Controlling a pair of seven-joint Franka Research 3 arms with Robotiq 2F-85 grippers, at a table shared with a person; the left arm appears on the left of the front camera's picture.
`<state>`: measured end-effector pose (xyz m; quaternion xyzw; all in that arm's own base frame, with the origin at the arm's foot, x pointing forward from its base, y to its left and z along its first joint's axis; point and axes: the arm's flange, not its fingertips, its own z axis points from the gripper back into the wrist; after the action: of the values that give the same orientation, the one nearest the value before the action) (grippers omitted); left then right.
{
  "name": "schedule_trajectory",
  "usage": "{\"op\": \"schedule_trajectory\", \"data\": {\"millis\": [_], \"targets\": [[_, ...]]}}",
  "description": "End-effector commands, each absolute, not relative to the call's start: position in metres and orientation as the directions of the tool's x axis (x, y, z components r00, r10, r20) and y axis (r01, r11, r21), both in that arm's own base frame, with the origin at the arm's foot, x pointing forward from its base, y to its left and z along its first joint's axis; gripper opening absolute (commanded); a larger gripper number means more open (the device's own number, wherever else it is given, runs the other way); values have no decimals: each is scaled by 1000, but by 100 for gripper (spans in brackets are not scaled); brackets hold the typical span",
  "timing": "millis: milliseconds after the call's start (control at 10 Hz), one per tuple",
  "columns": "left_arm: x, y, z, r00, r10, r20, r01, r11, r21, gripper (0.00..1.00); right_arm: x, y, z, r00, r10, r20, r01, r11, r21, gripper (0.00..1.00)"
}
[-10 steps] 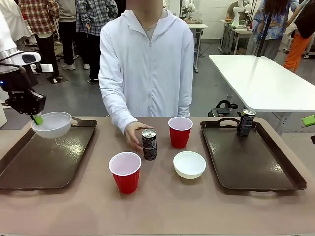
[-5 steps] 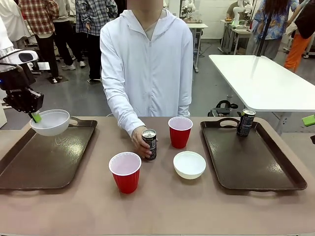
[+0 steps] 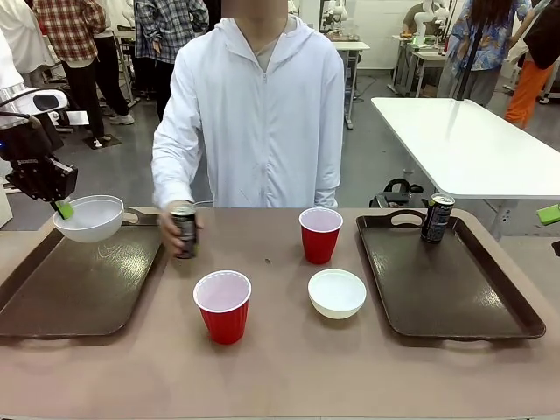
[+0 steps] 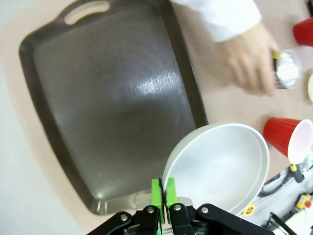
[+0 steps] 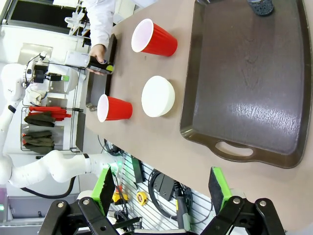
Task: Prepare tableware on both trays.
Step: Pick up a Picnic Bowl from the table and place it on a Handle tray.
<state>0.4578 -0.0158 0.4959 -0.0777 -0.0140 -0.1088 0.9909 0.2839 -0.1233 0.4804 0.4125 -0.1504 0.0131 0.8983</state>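
One left tool (image 3: 63,208) grips a bowl (image 3: 92,220), seemingly lifted above a tray (image 3: 79,293).

1. A tan counter (image 3: 289,376) lies below the left pincer (image 3: 63,208), stretching to its right.
2. A person (image 3: 262,114) (white zipped hoodie) stands beyond it, right of the pincer.
3. A white table (image 3: 464,140) stands farther right.

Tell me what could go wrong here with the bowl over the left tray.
The left gripper pinches the white bowl by its rim alone, above the left tray; such a thin grip may let it tilt or slip. The person's hand holds a black can by that tray's edge, close to the bowl, so lowering now might bump them.
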Motion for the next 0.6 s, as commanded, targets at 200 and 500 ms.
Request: {"op": "schedule_trajectory", "data": {"millis": [200, 500], "targets": [[374, 34, 500, 876, -482, -19, 480, 875, -66, 4, 285, -123, 479, 949, -103, 297, -166, 639, 751, 100], [314, 56, 508, 815, -574, -80, 574, 818, -21, 4, 285, -123, 479, 949, -103, 297, -166, 639, 751, 100]]}}
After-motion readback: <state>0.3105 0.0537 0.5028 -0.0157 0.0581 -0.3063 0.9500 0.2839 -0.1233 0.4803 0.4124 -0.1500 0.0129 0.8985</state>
